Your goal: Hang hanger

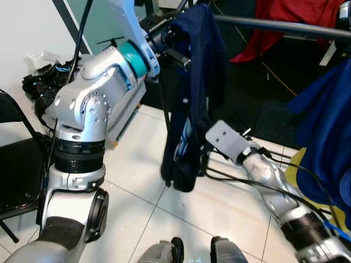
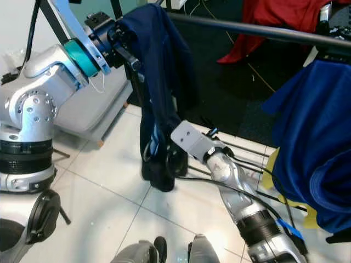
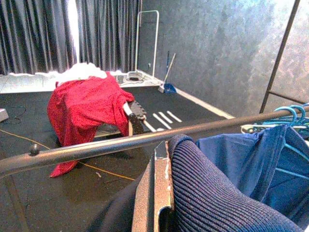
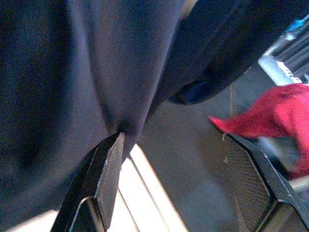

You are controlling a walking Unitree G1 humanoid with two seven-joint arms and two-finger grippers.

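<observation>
Just below the rail [image 1: 285, 26], the hanger [image 3: 161, 193] sat raised in the left gripper [image 1: 167, 41], its top edge close under the bar, judged so that it could be lifted over and hooked on. One dark navy garment [image 1: 192, 104] was draped over it and hung in a long fold toward the tiled floor [image 1: 142, 192]. I could not tell how the left jaws stood, since cloth covered them, though they seemed to carry the hanger's weight. The right gripper [image 4: 169, 179] reached low into the fold with its jaws spread wide, one finger [image 4: 108, 179] touching the fabric and nothing pinched between them; probably it steadied or gathered the trailing cloth so it would not swing. On the rail to the robot's right hung one blue garment [image 2: 312, 142], with light blue hangers [image 3: 292, 116] beside it. One red cloth [image 3: 87, 106] lay heaped over something on the dark floor beyond the rail. One black chair [image 1: 16, 164] stood near the robot's left side.
</observation>
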